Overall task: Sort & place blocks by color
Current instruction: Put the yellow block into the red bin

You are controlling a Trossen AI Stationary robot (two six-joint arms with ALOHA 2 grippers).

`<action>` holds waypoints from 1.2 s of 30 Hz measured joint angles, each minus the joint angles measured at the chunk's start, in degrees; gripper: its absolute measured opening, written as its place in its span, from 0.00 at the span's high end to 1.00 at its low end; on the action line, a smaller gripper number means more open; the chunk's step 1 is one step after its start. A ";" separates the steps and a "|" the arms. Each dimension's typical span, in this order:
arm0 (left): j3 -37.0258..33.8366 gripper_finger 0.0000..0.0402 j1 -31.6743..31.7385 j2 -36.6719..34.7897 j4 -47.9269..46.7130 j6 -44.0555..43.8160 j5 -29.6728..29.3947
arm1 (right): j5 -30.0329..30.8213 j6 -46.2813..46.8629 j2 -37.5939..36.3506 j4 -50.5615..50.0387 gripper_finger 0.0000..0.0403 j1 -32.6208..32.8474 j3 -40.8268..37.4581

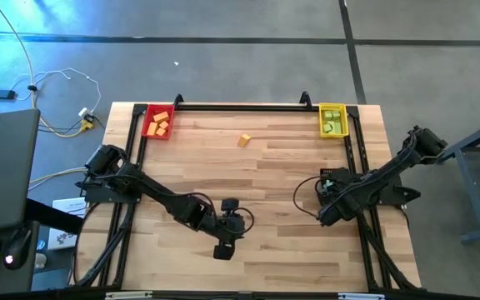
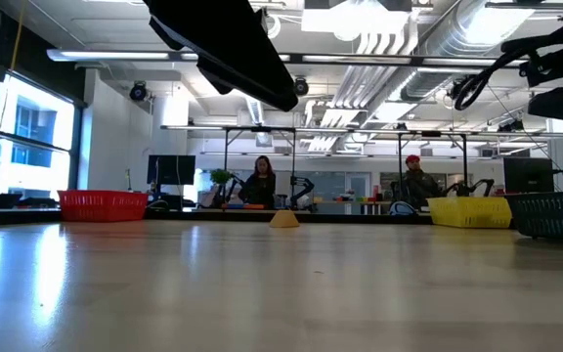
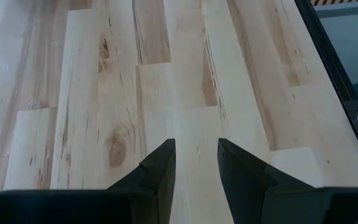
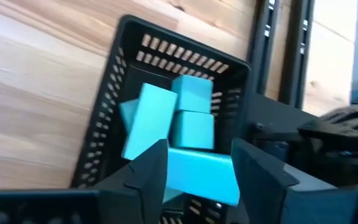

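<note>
Directly under the right gripper (image 4: 194, 171), whose fingers stand apart around a teal bar (image 4: 201, 174) without clearly clamping it, sits the black basket (image 4: 114, 112) with the other teal blocks (image 4: 191, 112) piled inside. That bar lies flat, its long axis running across the gap between the fingers. Farther off, orange blocks (image 1: 159, 123) fill the red tray (image 1: 147, 125) and green ones (image 1: 332, 121) the yellow tray (image 1: 322, 117). One orange block (image 1: 244, 140) remains loose mid-table, so sorting looks nearly finished. The left gripper (image 3: 194, 165) waits partly open, empty.
</note>
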 joint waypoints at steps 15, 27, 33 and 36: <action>0.09 0.74 -1.07 -3.48 -7.14 3.88 0.80 | 16.70 -1.48 0.02 1.59 0.55 -0.03 4.43; -0.28 0.74 -0.50 -13.44 -17.01 6.03 5.72 | 25.83 -25.37 0.11 14.31 0.55 -8.09 10.78; -7.97 0.74 0.77 -18.65 -8.26 6.47 7.90 | 26.10 -46.13 0.07 29.39 0.55 -15.33 10.86; -13.60 0.74 2.29 -21.75 -3.93 5.55 9.15 | 24.33 -56.59 0.02 37.79 0.55 -19.52 10.90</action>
